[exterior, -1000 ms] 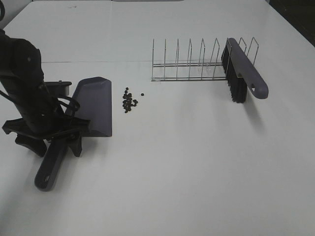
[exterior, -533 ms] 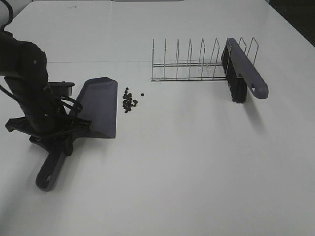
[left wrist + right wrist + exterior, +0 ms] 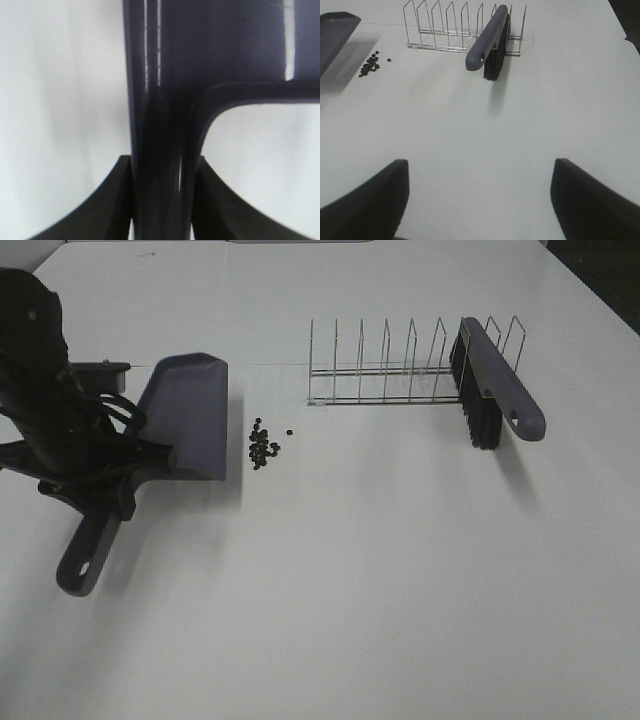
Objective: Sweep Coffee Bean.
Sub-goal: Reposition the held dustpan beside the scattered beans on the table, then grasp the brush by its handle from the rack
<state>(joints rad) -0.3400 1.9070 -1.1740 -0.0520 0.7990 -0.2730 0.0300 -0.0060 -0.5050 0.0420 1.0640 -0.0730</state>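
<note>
Shows beans (image 3: 262, 445) clumped on the table (image 3: 400, 570) just beside the dustpan (image 3: 190, 415) lip, clump stretched near-to-far, one stray toward the rack (image 3: 400, 370). Finds left gripper (image 3: 162, 200) clamped tight on the dustpan handle; right gripper (image 3: 480, 200) spread wide, empty.

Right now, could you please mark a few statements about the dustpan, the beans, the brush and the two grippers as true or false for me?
1. The left gripper is shut on the handle of the dustpan. True.
2. The coffee beans lie inside the dustpan. False: they lie in a small cluster on the table, beside the pan's front edge and apart from it.
3. The brush rests at one end of the wire rack. True.
4. The right gripper holds the brush. False: it is open and empty, well away from the brush.
</note>
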